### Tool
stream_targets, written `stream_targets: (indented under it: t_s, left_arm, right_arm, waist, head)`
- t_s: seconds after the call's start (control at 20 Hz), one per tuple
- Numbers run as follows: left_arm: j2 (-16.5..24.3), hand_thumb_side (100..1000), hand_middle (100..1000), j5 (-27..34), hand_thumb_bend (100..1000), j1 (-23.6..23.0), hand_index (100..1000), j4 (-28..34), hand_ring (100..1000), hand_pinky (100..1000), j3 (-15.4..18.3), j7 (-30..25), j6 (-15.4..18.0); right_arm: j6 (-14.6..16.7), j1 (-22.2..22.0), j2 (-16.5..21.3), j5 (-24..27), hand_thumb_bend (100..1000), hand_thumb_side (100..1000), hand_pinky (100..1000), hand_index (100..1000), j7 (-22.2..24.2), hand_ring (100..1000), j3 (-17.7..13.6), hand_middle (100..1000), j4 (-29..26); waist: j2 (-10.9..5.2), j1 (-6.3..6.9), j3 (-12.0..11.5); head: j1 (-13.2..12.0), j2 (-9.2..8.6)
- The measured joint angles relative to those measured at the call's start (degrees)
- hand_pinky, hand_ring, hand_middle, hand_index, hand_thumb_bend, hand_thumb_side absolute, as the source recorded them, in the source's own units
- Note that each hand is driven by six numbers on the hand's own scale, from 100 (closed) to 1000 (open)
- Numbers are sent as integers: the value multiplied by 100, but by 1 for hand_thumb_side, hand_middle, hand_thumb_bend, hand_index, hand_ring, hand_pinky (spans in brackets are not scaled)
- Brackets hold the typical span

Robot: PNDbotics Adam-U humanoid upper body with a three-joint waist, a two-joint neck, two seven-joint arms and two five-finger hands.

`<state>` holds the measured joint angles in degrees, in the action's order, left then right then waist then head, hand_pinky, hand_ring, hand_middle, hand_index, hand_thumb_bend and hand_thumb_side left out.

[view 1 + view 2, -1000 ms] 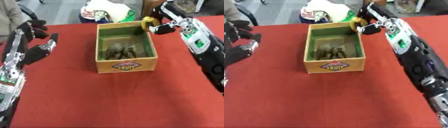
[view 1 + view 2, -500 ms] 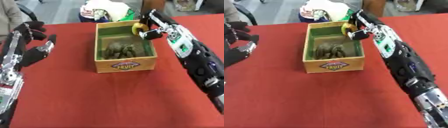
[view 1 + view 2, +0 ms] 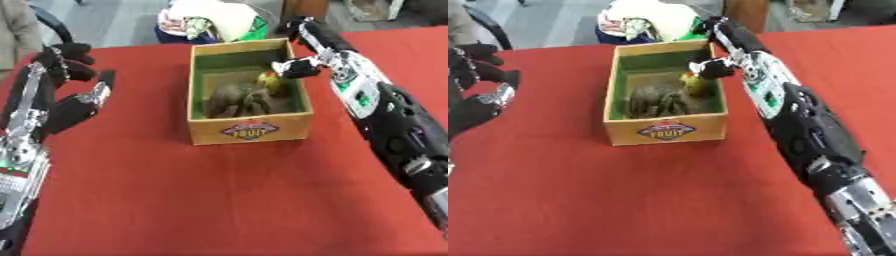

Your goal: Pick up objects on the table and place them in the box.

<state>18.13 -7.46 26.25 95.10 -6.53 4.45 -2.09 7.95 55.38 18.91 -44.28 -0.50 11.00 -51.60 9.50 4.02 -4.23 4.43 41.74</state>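
Box (image 3: 249, 131) sits on the red table (image 3: 175, 200) in the left eye view; a yellow-green fruit (image 3: 269, 82) lies inside beside a dark lump (image 3: 238, 98). Left hand (image 3: 66, 95) hovers spread.

Right eye view: right hand (image 3: 721, 50) reaches over the box rim; its fingers cannot be told.

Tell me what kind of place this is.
Probably an indoor lab or demo room: a table under a red cloth, a cardboard fruit box as a prop, and grey hard floor beyond.

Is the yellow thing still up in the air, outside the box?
No, the yellow thing is down inside the box, next to a dark lump, with the right hand just above it.
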Motion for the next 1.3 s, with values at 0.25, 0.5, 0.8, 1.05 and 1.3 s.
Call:
stream_targets:
  t_s: [0.25, 0.5, 0.8, 1.05, 1.3]
  left_arm:
    - [0, 195, 584, 5, 367, -1, 746, 0, 592, 659, 2, 12, 6]
    - [6, 193, 583, 5, 367, -13, 745, -4, 592, 658, 51, 61, -1]
    - [56, 185, 585, 5, 368, -112, 731, -76, 595, 657, 141, 202, -18]
    - [61, 166, 591, 26, 360, -210, 730, -186, 601, 654, 194, 359, -12]
    - [86, 154, 586, 86, 351, -271, 728, -227, 595, 653, 247, 553, 1]
  right_arm:
    - [-85, -42, 6, 47, 274, 361, 656, 810, -149, 705, 25, 764, -104]
    - [-75, -161, 193, 428, 134, 244, 620, 768, -165, 658, 75, 693, -511]
    - [-244, -686, 769, 1518, 100, 162, 597, 753, 167, 640, 130, 675, -1594]
    - [-536, -1400, 1367, 2601, 100, 138, 585, 745, 164, 628, -73, 661, -2736]
    - [-788, -2108, 1818, 3270, 100, 137, 579, 738, -157, 622, -427, 652, -3669]
  waist:
    - [5, 6, 73]
    - [40, 8, 229]
    - [77, 5, 445]
    - [79, 5, 594]
    - [106, 3, 669]
  head:
    - [-30, -1]
    - [-125, -27]
    - [-314, -81]
    - [-448, -98]
    - [-543, -100]
